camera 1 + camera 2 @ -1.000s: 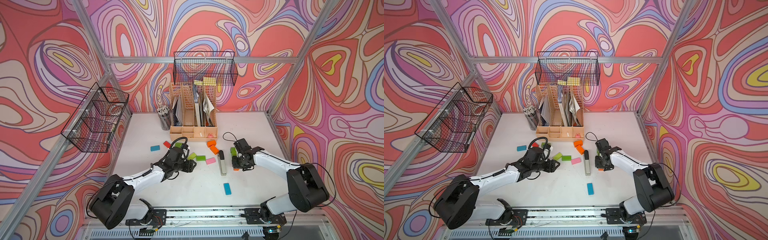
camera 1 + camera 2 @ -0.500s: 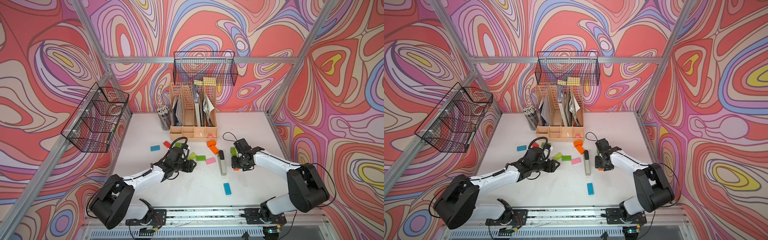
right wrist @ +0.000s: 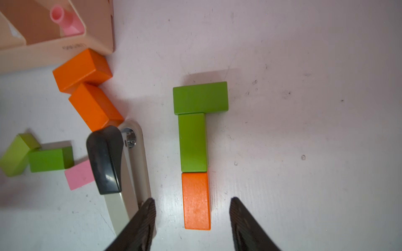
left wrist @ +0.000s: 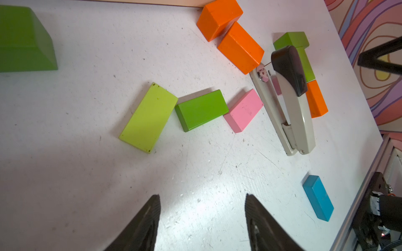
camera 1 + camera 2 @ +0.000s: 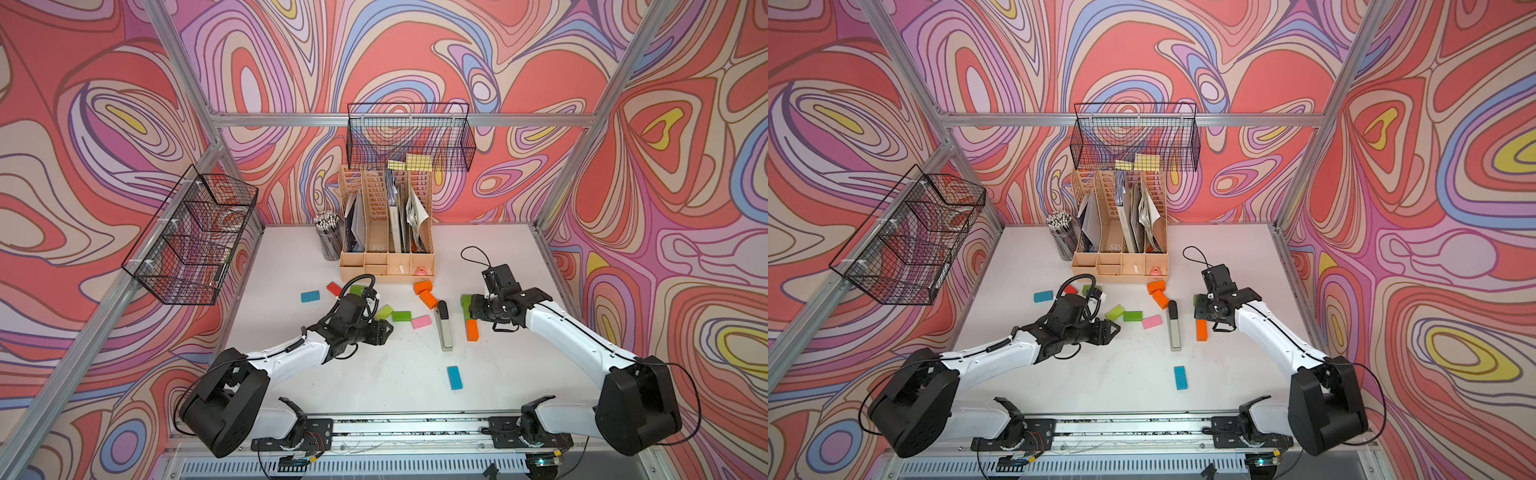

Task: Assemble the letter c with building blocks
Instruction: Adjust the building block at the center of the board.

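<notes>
Three building blocks lie joined on the white table: a green brick (image 3: 200, 97) set crosswise, a second green brick (image 3: 192, 142) and an orange brick (image 3: 196, 201) in line after it. They form a spine with one short arm of the letter c. My right gripper (image 3: 191, 199) is open and hovers well above the joined bricks. My left gripper (image 4: 201, 196) is open over bare table, short of the loose lime (image 4: 149, 117), green (image 4: 201, 110) and pink (image 4: 243, 110) bricks.
A silver-and-black stapler (image 5: 444, 326) lies just beside the joined row. Two orange bricks (image 5: 426, 293) sit by the wooden organizer (image 5: 386, 266). Blue bricks (image 5: 454, 377) (image 5: 310, 296) and a red one (image 5: 333, 288) lie loose. A pencil cup (image 5: 328, 241) stands at the back.
My right gripper has risen off the joined bricks, which stay in place, and its jaws have spread apart. The left arm has not moved.
</notes>
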You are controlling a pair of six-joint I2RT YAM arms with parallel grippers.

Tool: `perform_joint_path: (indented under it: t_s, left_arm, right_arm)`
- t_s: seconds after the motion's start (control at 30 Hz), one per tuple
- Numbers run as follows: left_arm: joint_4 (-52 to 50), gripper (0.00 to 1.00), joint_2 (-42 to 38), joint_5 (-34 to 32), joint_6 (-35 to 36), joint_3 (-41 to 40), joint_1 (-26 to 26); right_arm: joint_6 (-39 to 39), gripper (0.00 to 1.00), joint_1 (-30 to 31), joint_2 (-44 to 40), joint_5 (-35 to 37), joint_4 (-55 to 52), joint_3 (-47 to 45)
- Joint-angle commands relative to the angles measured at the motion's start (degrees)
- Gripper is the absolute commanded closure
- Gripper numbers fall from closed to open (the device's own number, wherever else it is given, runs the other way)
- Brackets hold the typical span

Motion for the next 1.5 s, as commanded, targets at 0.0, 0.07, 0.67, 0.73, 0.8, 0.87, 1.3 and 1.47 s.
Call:
perform_joint_path:
  t_s: [0.0,0.07,0.67,0.73,0.8,0.87,1.3,1.47]
  left_arm:
    - [1.47,0.36,-0.22,0.42,0.02,-0.82,0.34]
    - [1.52,0.36,-0.43,0.34,0.1,-0.9,0.34]
    - [1.29,0.36,-0.79,-0.1,0.34,-1.07,0.34]
    - [1.18,0.36,-0.87,-0.35,0.48,-1.07,0.34]
    - [1.09,0.36,-0.96,-0.47,0.54,-1.07,0.34]
    - [1.05,0.36,-0.96,-0.57,0.62,-1.08,0.34]
    - [1.02,0.36,-1.05,-0.61,0.61,-1.02,0.34]
    - [1.02,0.36,-1.05,-0.35,0.62,-0.98,0.34]
  right_arm:
    - [-2.16,0.27,-0.41,3.07,0.96,-1.25,3.22]
    - [-3.69,0.17,-0.41,4.94,2.31,-1.55,4.77]
    - [-9.41,0.02,-3.16,22.86,3.82,-2.59,16.18]
    - [-10.05,0.02,-3.43,24.12,4.15,-2.81,17.24]
    - [-10.59,0.02,-3.52,25.51,4.17,-3.2,18.12]
    - [-11.02,0.02,-3.6,26.62,4.05,-3.25,18.74]
    - [-12.61,0.02,-3.7,28.61,6.91,-4.03,19.83]
    - [-12.54,0.02,-3.67,28.91,7.58,-3.85,19.8]
